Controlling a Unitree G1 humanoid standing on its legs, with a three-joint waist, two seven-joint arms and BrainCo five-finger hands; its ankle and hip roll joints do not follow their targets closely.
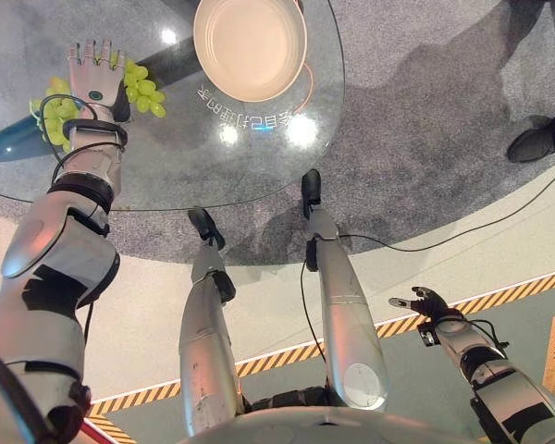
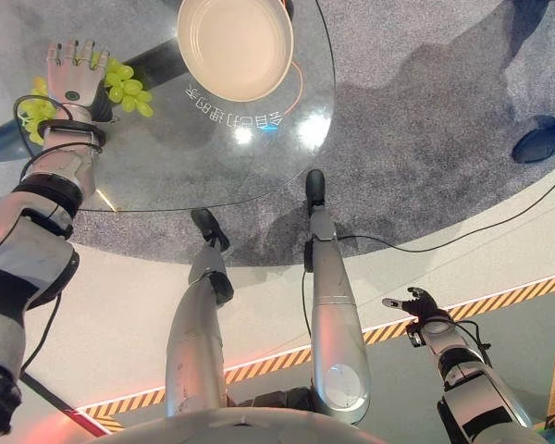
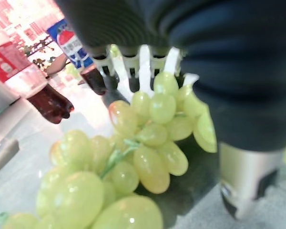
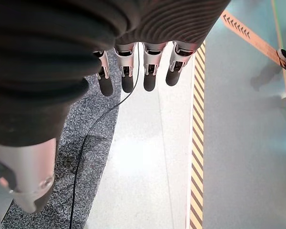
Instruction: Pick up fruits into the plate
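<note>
A bunch of green grapes [image 1: 144, 91] lies at the left side of the round glass table [image 1: 213, 162]. My left hand [image 1: 94, 79] is flat over the bunch with straight fingers, open. More of the grapes [image 1: 55, 116] show beside the wrist. In the left wrist view the grapes [image 3: 148, 143] sit just under the palm, with the fingers [image 3: 144, 71] reaching past them and the thumb [image 3: 243, 181] beside them. An empty cream plate [image 1: 250, 46] stands near the right edge of the table, to the right of the grapes. My right hand [image 1: 430, 303] hangs low at the right, off the table, open and holding nothing.
Dark drink bottles [image 3: 47, 102] stand beyond the grapes in the left wrist view. A person's black shoe [image 1: 536, 143] rests on the grey carpet to the right of the table. Yellow-black striped tape [image 1: 499, 296] runs across the floor near my right hand.
</note>
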